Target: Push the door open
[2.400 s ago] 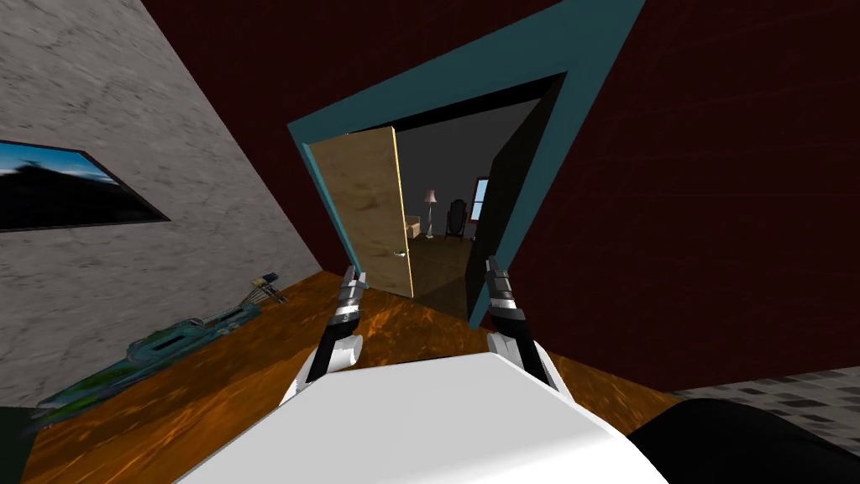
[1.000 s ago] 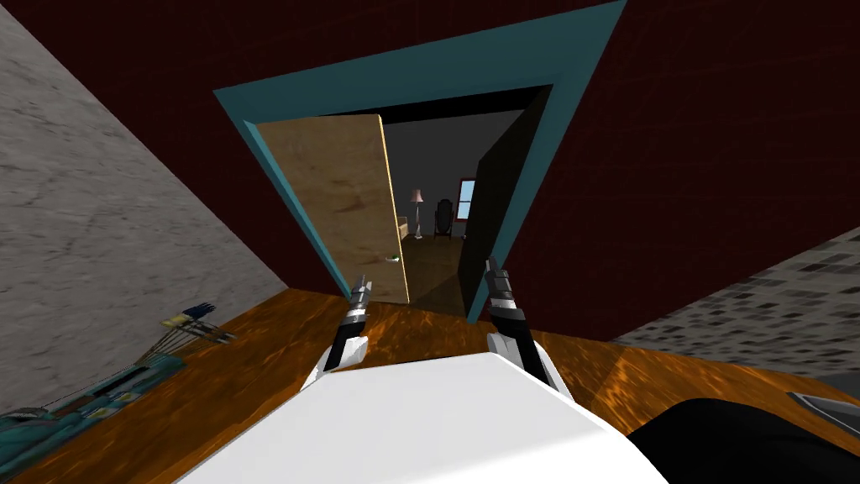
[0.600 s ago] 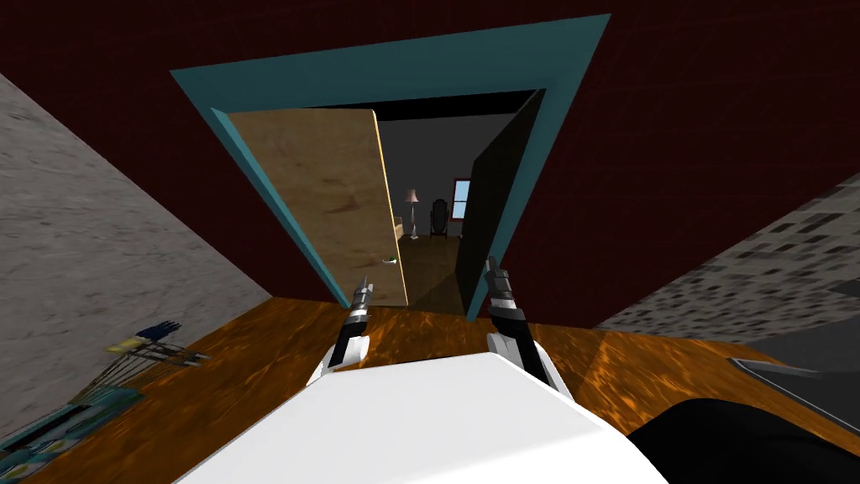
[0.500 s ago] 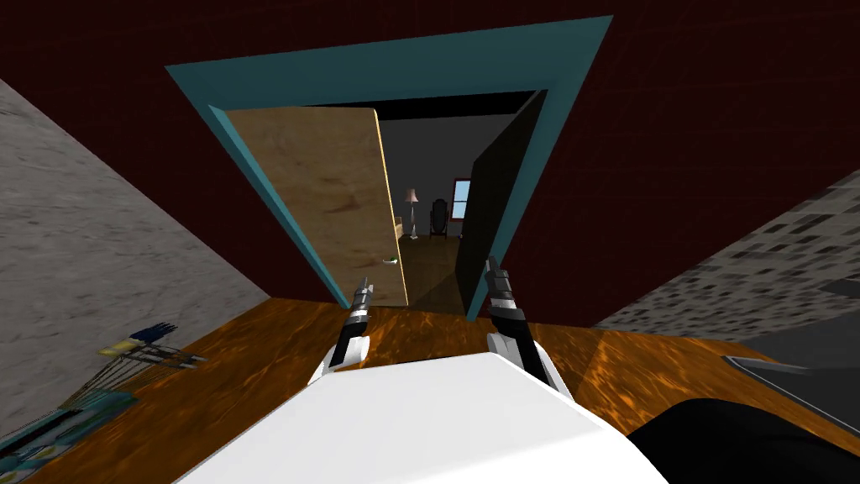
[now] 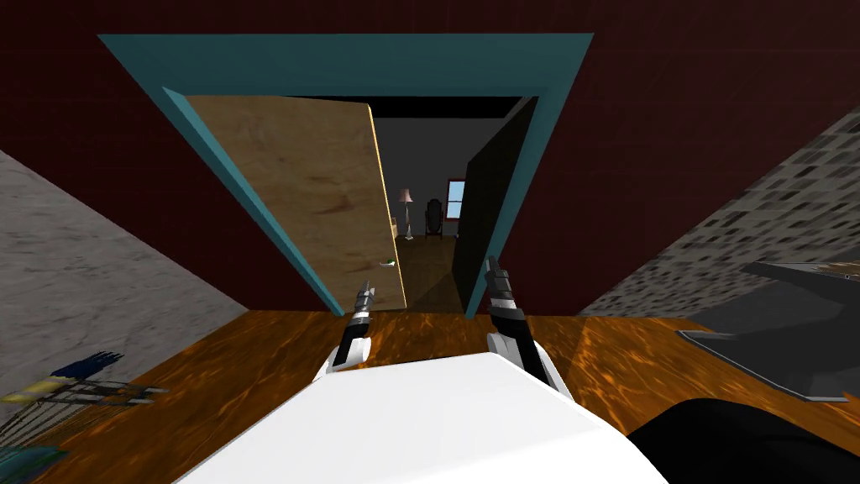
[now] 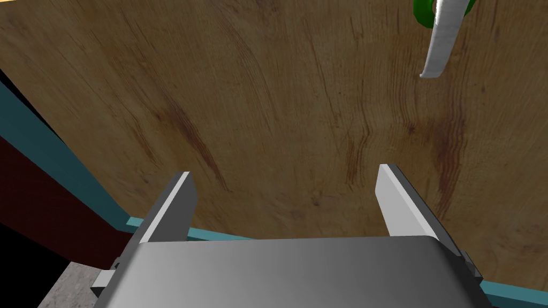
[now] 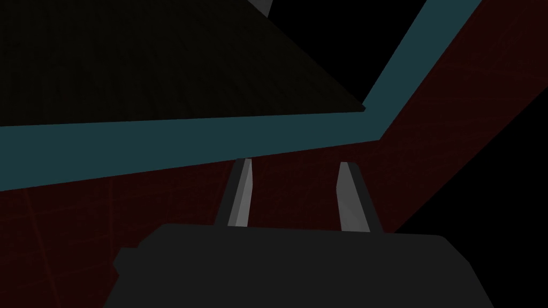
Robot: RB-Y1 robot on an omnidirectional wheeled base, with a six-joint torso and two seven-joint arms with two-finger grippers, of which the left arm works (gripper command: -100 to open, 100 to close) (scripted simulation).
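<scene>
Door (image 5: 311, 193) of pale wood ajar in teal frame (image 5: 353, 63), hinged left, free edge near mid-opening, clear gap through to right jamb. Left gripper (image 6: 283, 182) spread wide, empty, close before panel near white handle (image 6: 441, 43). Right gripper (image 7: 293, 187) part-spread, empty, facing frame's edge and dark red wall (image 7: 160, 214).

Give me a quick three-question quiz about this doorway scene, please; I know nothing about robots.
1. True or false: the door is fully shut.
2. Fill in: the handle sits on a ___ base.
3. The left gripper is: A, open and facing the door; B, shut on the handle.
Key: 1 false; 2 green; 3 A.
</scene>
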